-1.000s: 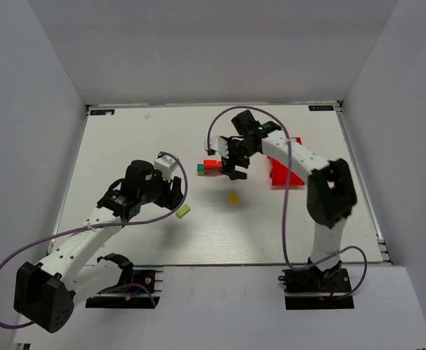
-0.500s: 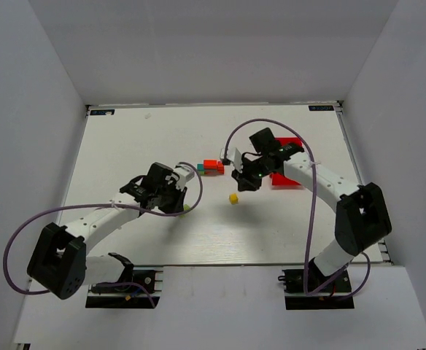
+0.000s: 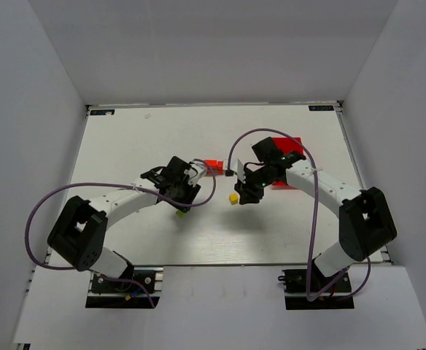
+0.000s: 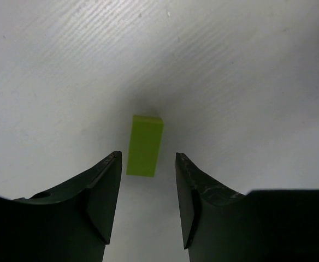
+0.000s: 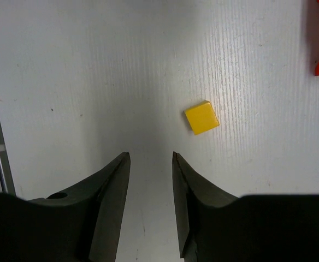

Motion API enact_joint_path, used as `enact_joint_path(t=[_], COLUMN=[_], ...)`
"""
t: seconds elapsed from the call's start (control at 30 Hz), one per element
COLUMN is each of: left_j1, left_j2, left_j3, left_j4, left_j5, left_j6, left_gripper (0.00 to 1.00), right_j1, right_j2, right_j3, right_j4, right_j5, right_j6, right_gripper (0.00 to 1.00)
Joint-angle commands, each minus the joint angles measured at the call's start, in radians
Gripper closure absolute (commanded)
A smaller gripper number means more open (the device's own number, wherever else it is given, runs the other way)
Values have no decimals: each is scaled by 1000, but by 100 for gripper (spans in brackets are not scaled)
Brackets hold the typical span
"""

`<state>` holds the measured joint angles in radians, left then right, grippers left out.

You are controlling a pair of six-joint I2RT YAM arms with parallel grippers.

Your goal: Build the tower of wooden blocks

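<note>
Progress. The white table carried a red plastic bin right of centre. Just left of the bin lay the wood block tower, so far only a low cluster of red and orange pieces with a teal one at its left end. Its layering could not be made out from overhead. Two blocks lay loose on the table, apart from the cluster and on its near side. The lime green bar was to the left and the yellow cube to the right. In the inspector's judgement the build was at an early to middle stage, with at least these two pieces left to pick up and place.

Arm pose. Both arms reached in toward the table centre, wrists pointing down.

The left gripper hung over the lime green bar with its jaws partly apart. The bar's near end sat between the fingertips with a gap on each side, so it was not gripped.

The right gripper was likewise at a moderate opening and held nothing. The yellow cube lay beyond its fingertips and off to the right of the gap, so the gripper was not lined up on it.
</note>
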<state>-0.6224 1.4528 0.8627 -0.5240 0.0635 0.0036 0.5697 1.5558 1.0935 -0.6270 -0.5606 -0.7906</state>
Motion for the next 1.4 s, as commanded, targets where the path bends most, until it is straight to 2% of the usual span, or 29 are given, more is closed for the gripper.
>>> enact_joint_path(t=[0.0,0.57,0.67,0.73,0.77,0.8,0.83,0.87,0.9,1.0,1.07,1.2,1.23,1.37], left_j1=[-5,-5,-5,-5,-5,-5,-14,-14,-14,-14,-14,-14,-14,-14], left_j2=[26,173,184,184,184,172,153,144,133,101,101,233,301,450], left_j3=[65,102,102,102,111,111,120,143,162,252,349,560,649,826], left_j4=[-22,-50,-59,-59,-59,-59,-59,-70,-70,-70,-70,-168,-218,-306], left_j5=[-67,-56,-56,-47,-47,-47,-47,-38,-21,74,105,119,99,38], left_j6=[18,36,36,36,36,36,36,47,64,125,188,323,376,510], left_gripper=[46,51,60,70,75,86,92,97,100,100,100,100,100,100], right_j1=[-1,-1,-4,-4,-4,-2,-4,-1,-4,-2,-1,2,1,-2], right_j2=[-69,-154,-161,-171,-174,-180,-181,-181,-187,-194,-204,-223,-229,-252], right_j3=[-4,-29,-29,-30,-33,-35,-34,-35,-35,-40,-53,-84,-89,-99], right_j4=[27,42,39,41,41,41,41,41,42,50,52,81,79,96], right_j5=[-25,-44,-48,-51,-51,-50,-48,-47,-44,-21,1,36,39,42], right_j6=[-6,-2,2,4,4,5,5,8,10,14,5,-2,-2,2], right_gripper=[57,57,57,57,57,57,57,59,70,100,100,100,100,100])
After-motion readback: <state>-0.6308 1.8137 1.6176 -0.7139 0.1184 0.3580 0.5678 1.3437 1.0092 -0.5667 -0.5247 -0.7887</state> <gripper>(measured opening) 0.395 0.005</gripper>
